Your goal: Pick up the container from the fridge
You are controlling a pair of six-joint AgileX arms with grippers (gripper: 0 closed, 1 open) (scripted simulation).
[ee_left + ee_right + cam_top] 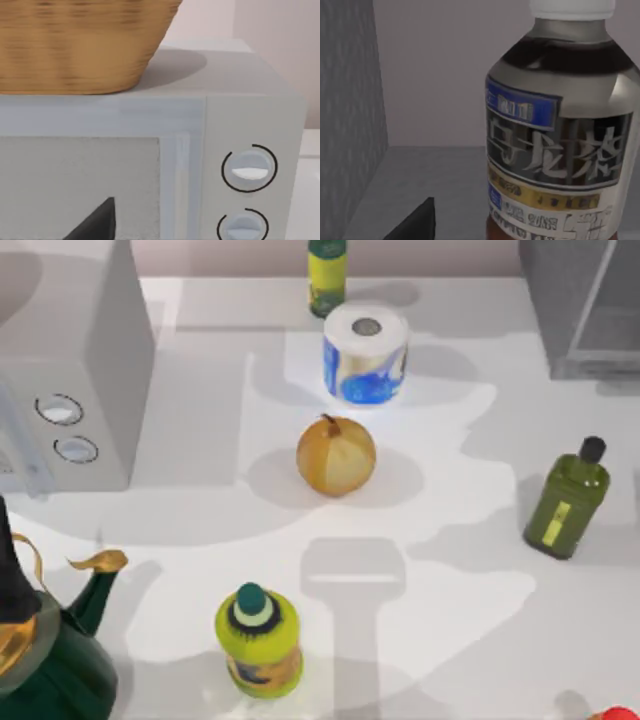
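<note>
Right wrist view is close on the container (560, 130), a bottle with white cap, dark silvery body and a blue, white and gold label, standing upright on a grey shelf floor inside the fridge (350, 100), textured grey wall beside it, pale back wall behind. A dark gripper finger (417, 222) tip shows at the frame edge, apart from the bottle; how far the right claw is open, can't tell, nothing visibly held. Top view: fridge (585, 305) sits at the table's far right corner, dark grey with lighter panel. Left wrist view faces the microwave (150, 150), two round knobs on its panel, a wicker basket (85, 45) on top; a dark finger (97, 222) tip low in frame, left claw's opening also can't tell, holding nothing visible. On the table (450, 540) from above: onion (336, 455) at centre, paper towel roll (365, 353) behind it, yellow-green bottle (259, 640) with teal cap near front, olive-green flask (567, 500) with black cap at right, dark green teapot (50, 650) at front left, another green bottle (327, 277) at the far edge.
</note>
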